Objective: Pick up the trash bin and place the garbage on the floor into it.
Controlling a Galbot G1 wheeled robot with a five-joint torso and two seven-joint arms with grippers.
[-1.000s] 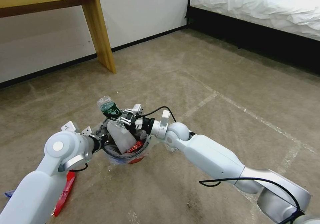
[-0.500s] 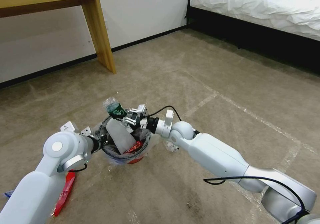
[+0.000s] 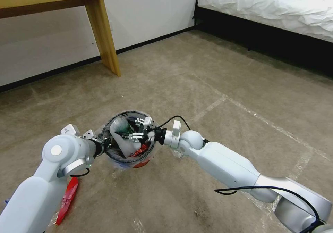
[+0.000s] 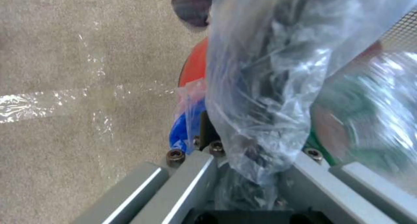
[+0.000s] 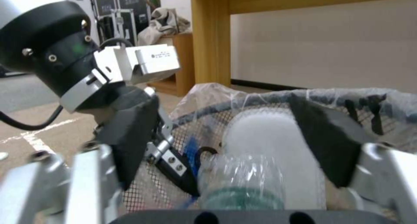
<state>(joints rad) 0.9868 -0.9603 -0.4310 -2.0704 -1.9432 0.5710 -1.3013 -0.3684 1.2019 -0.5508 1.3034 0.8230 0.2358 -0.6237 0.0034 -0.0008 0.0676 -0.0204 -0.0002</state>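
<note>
Wrapper (image 3: 68, 199): a flat red piece lies on the floor (image 3: 194, 177) just beside the left arm, outside the bin; it looks like garbage that is not yet collected.

Left gripper (image 3: 103, 144): it is closed on the near-left rim of the bin (image 3: 125, 159). In the left wrist view the fingers clamp the crinkly liner bag (image 4: 260, 97) against the mesh wall (image 4: 193, 67).

Bin: it stands upright or a little tilted, low over the carpet. Whether it touches the floor or is lifted, the pictures do not tell.

Right gripper (image 3: 138, 129): it reaches from the right side, over the mouth of the bin, with the jaws spread apart. In the right wrist view the black pads (image 5: 325, 142) stand on both sides of the bottle and do not press it.

Bottle (image 3: 124, 128): the green-labelled one is inside the bin mouth, between the open jaws, falling past a white slipper (image 3: 124, 144). Its long axis runs about along the gripper's reach.

Key relation: the bottle is under and in front of the right gripper, already within the rim, so the release seems done.

Bed (image 3: 270, 3): far behind on the right, not part of the task.
</note>
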